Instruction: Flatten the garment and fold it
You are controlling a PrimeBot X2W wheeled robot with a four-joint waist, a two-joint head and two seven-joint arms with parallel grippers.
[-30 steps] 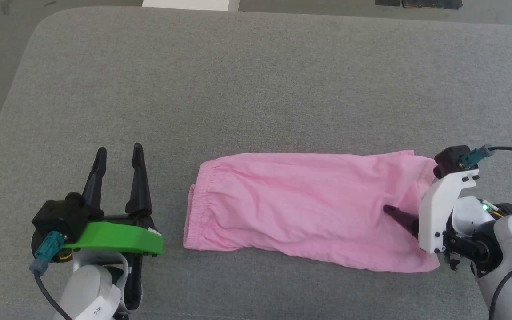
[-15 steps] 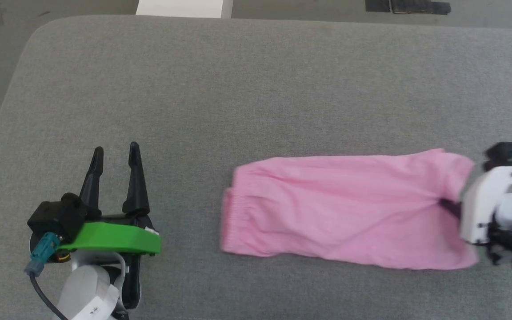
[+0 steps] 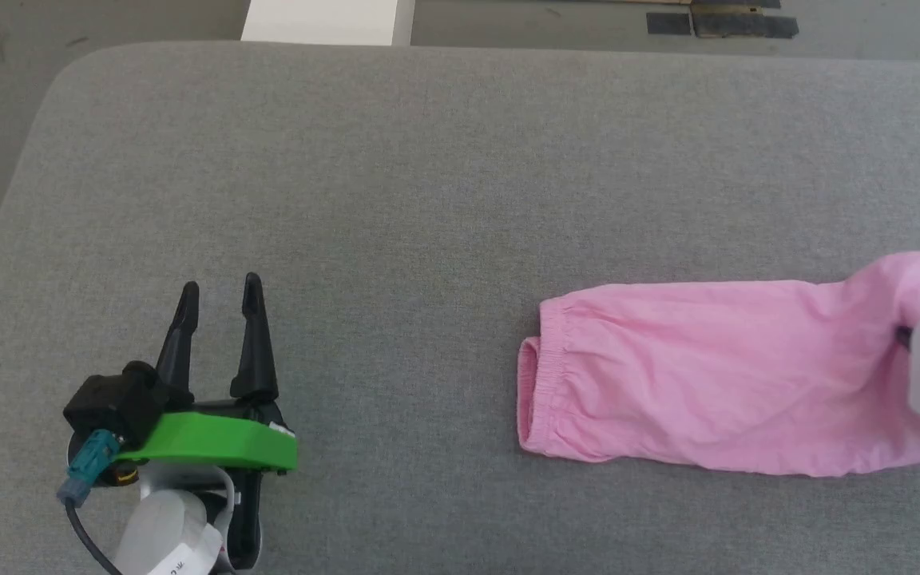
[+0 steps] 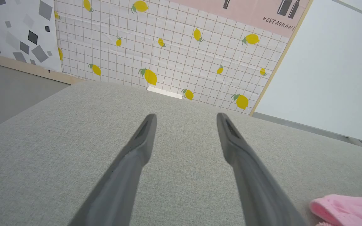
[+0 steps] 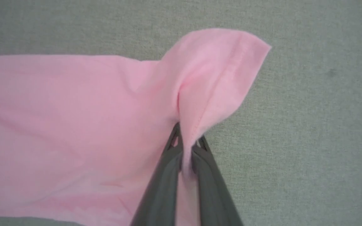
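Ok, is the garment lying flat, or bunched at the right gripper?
Mostly flat: the garment lies spread on the grey surface, but the right gripper, shut on its hem, lifts that end into a fold.

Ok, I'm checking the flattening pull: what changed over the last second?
The right claw, shut on a hem of the light pink thin cloth shorts, dragged them to the robot's right across the grey fabric surface. The left claw stayed open and parked, holding nothing. The head view shifted slightly too.
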